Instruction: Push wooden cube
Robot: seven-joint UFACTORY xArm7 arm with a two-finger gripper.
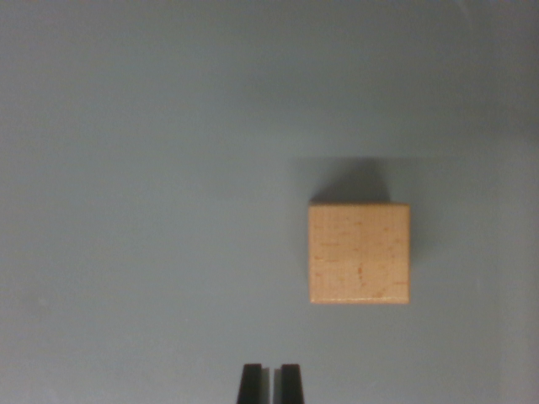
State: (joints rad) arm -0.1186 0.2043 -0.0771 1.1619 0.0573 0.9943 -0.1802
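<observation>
Just one wooden cube [359,253]

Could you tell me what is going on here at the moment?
A robot arm is set to push a wooden cube lying on a plain grey surface. In the wrist view, the gripper shows at the bottom edge with its fingertips close together, apart from the cube, which sits above and toward the wrist view's right. No contact yet.

Cube: we find the wooden cube [359,253] resting on the desk [135,210], toward the wrist view's right.
Claw: we see the claw [269,383] at the bottom edge, left of the cube and apart from it.
</observation>
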